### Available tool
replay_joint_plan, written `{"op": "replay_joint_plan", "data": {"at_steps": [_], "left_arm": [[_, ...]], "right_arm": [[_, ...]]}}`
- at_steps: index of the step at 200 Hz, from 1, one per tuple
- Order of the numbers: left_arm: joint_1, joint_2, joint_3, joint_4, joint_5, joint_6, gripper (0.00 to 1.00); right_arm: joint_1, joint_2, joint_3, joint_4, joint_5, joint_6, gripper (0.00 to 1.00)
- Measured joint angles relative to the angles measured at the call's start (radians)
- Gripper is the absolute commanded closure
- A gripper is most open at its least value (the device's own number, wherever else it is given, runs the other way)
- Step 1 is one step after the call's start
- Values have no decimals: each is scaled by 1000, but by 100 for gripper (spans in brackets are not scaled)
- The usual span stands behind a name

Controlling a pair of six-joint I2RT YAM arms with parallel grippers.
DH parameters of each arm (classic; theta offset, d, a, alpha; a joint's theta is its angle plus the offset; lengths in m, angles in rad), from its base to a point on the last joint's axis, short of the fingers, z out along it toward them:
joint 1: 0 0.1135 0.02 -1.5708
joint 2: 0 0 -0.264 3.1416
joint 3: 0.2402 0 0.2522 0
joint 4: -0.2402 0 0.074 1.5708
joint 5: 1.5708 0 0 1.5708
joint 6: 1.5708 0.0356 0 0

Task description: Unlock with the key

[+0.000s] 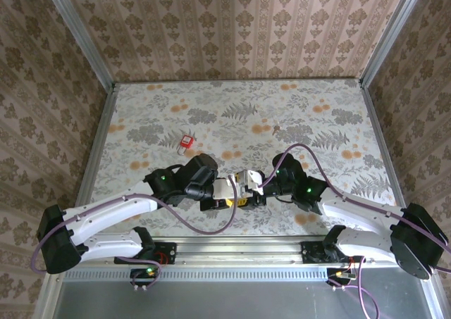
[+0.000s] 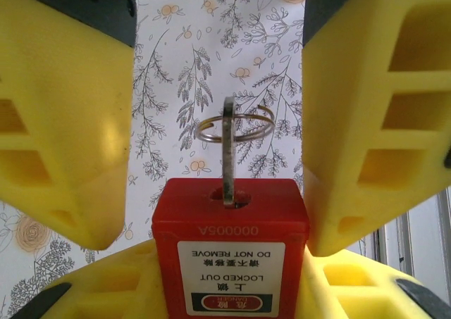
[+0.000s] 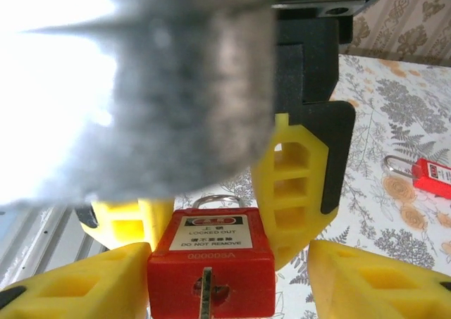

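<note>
Lying loose on the table (image 1: pixel 317 122) at eleven o'clock of the two meeting grippers, well apart from them: one spare padlock (image 1: pixel 185 141), red, not the lock being worked. Left gripper (image 2: pixel 225 284): clamped on the body of the padlock (image 2: pixel 230 252), its yellow fingers (image 3: pixel 292 185) against the case at the nine and three o'clock sides in the right wrist view, with the shackle (image 3: pixel 218 198) turned toward the left arm. Padlock: red, label reading LOCKED OUT, DO NOT REMOVE, held between the two arms toward six o'clock of the table. Key (image 2: pixel 228 150): seated in the keyhole, standing out at twelve o'clock from the case in the left wrist view, seen edge-on, its bow free. Right gripper (image 3: pixel 229 252): wide, holding nothing, its fingers (image 2: pixel 63 136) at nine and three o'clock of the key with a clear gap on each side. Step in hand, as judged: key inserted, grasp for the turn not yet made. Whether the shackle is free cannot be told. Next move calls for the right claw to close squarely on the flats of the bow. A wrist roll about the key's axis would follow, while the left grip holds the case against the twist. An off-centre pinch would likely tilt the key or draw it out.
</note>
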Motion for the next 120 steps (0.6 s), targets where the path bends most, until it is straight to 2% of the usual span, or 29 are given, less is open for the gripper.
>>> {"op": "replay_joint_plan", "data": {"at_steps": [16,44,103,111,120], "left_arm": [[6,0,0,2,2,-1,100],[8,0,0,-7,3,-1,100],[26,-8,-14,21,26,-8,95],[28,-13,-20,29,29,-8,88],[30,-16,-24,36,33,-8,70]], "right_arm": [[0,0,0,-6,-12,-5,64],[-2,0,0,-14,-28,-11,78],[-8,-13,0,-24,-27,-9,84],[-9,-14,0,-23,-27,-9,85],[-9,-14,0,-23,-27,-9,85]]}}
